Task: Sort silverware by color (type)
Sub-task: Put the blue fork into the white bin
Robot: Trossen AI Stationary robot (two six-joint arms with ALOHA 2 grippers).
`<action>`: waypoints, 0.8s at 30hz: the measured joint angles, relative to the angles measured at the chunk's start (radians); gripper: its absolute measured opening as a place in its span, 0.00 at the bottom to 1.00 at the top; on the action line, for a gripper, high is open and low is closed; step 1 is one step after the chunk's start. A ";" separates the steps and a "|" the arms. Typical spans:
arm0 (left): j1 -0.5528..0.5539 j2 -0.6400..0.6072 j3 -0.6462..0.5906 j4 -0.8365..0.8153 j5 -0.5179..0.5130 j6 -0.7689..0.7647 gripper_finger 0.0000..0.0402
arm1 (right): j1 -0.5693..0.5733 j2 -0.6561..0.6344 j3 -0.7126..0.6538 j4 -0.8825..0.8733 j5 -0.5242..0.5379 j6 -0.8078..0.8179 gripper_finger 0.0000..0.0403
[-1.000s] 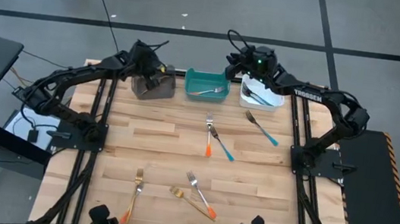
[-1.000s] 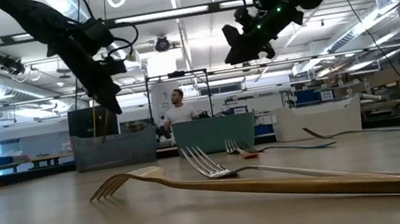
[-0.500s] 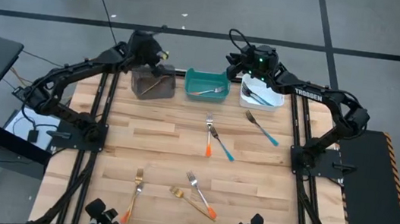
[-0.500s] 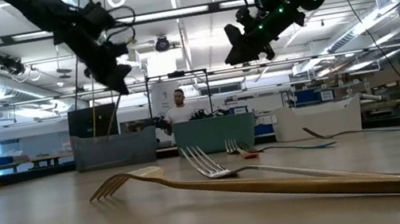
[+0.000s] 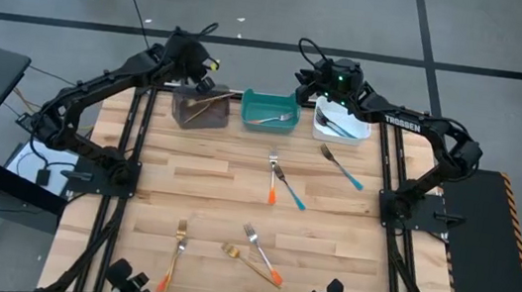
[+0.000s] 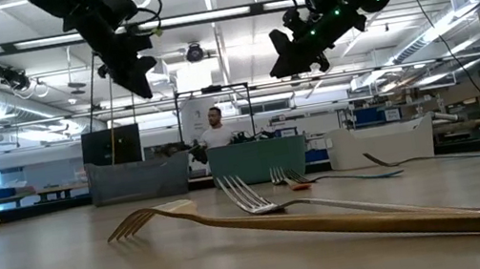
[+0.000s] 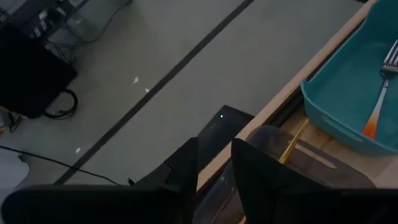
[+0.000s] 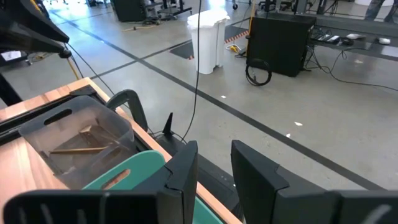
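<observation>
The left hand (image 5: 201, 67) hung high over the grey bin (image 5: 200, 109) at the upper left of the table (image 5: 216, 185), fingers a narrow gap apart in its wrist view, holding nothing. In the low view it sat up near the ceiling lights (image 6: 128, 70), well clear of the bin. Gold forks (image 5: 208, 106) lay inside that grey bin, crossed at an angle; the right wrist view showed them too (image 8: 87, 142).

Over on the upper right, the right hand (image 5: 311, 80) hovered between the teal bin (image 5: 270, 108) and the white bin (image 5: 342, 122), a little behind them, fingers slightly parted and empty. The teal bin held an orange fork (image 5: 272, 120); the white bin held a dark-looking piece of silverware (image 5: 335, 127), colour hard to tell.

Out on the table, centre frame, an orange fork (image 5: 273, 177) and a blue fork (image 5: 290, 187) lay crossing each other. Right of them, a second blue fork (image 5: 342, 167) lay alone near the white bin. Down at the lower left, one orange fork (image 5: 175, 253) lay together with a gold fork. Lower centre, another orange fork (image 5: 263, 254) lay across a gold fork (image 5: 245, 260), touching.

A person (image 6: 215, 131) stood far behind the bins.
</observation>
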 joint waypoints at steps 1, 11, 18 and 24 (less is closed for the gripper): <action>0.000 0.000 0.000 -0.008 0.000 -0.005 0.26 | 0.000 0.000 0.000 0.000 0.000 0.000 0.26; -0.004 0.000 0.000 -0.160 0.053 -0.139 0.26 | 0.000 0.000 0.000 -0.088 -0.180 0.000 0.26; -0.050 -0.057 -0.002 -0.145 0.369 -0.329 0.26 | 0.026 -0.038 -0.001 -0.358 -0.202 0.045 0.26; -0.117 -0.210 -0.001 -0.064 0.519 -0.429 0.26 | 0.108 -0.095 -0.001 -0.525 -0.106 0.024 0.24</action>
